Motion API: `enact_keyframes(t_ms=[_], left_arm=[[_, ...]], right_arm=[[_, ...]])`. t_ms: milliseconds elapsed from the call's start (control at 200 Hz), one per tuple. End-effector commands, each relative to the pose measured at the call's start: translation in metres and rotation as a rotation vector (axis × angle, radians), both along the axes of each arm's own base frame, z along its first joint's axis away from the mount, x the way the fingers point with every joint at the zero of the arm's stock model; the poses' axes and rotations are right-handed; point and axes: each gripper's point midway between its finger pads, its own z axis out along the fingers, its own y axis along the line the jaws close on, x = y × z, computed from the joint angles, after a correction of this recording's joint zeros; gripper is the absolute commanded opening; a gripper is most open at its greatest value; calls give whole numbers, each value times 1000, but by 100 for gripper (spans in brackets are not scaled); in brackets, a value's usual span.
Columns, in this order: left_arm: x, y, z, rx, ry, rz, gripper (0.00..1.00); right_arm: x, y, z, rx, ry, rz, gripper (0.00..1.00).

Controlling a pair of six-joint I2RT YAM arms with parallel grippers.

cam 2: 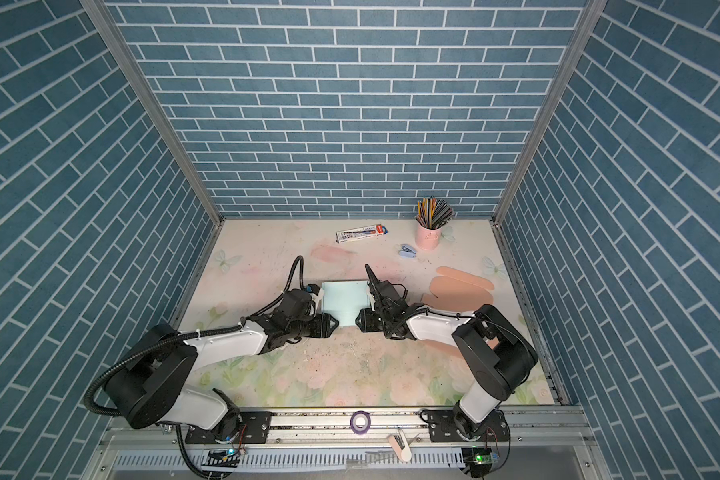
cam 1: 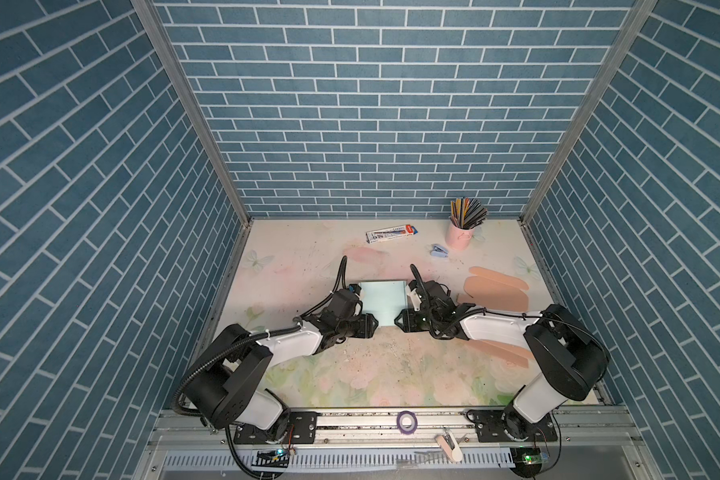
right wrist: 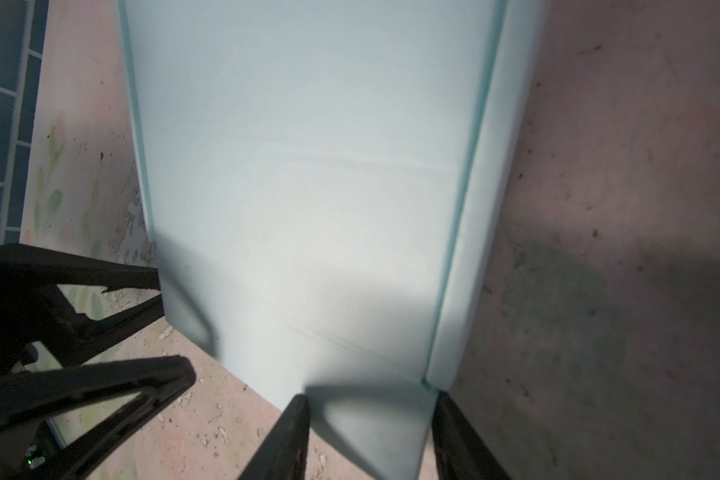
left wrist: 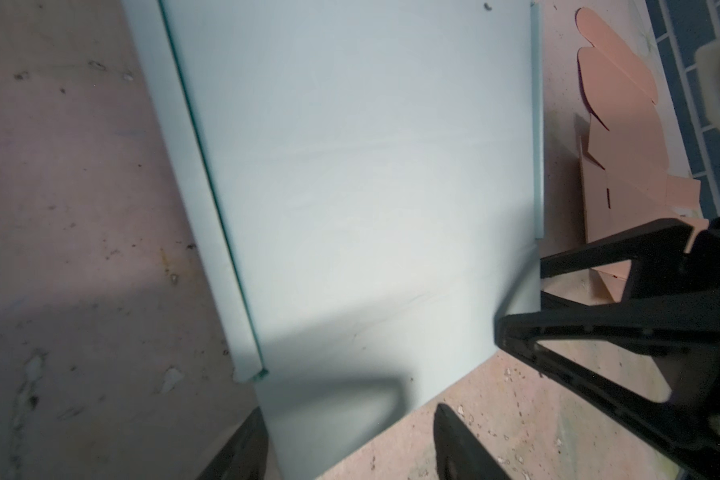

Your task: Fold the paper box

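The pale blue paper box (cam 1: 382,300) lies mostly flat in the middle of the tabletop (cam 1: 350,376). Its narrow tab (cam 1: 387,319) points toward the near edge. The left claw (cam 1: 372,325) and the right claw (cam 1: 398,322) crowd that tab from either side. Both claws have their jaws standing apart, straddling the tab's corners, and I see nothing pinched.

My worry is the crowding. The two claws sit nearly tip to tip, so a small inward move on either arm could knock them together or crumple the tab between them. The paper looks light and unheld. If one claw pushes or closes ahead of its partner, I'd expect the whole box to slide or swivel instead of bending at its crease. A bite off the crease line would likely leave a crooked fold.

In both top views the arms cover the tab's corners, and the wrist views blur close in. So I cannot tell whether either claw touches paper or hovers over it. How far the long side strips (left wrist: 192,174) stand up is hard to read. The pink blank (cam 1: 493,293) toward the right edge is partly under the right arm.
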Motion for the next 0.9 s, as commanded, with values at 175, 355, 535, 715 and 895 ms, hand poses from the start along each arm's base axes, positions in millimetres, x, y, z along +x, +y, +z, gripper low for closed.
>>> enact_keyframes(t_ms=[175,355,535,715,895], left_arm=[[5,-5,0,-6,-11,2,60],[4,-4,3,-1,-15,-5,60],[2,4,7,23,-20,-7,65],[1,9,8,29,-21,-8,65],[1,11,10,26,-23,-8,65]], right_arm=[[9,1,-3,-53,-33,1,48],[11,-2,-3,-74,-41,1,46],[12,-1,-4,-76,-39,3,45],[12,-1,-6,-78,-37,4,44],[12,-2,-5,-81,-37,2,44]])
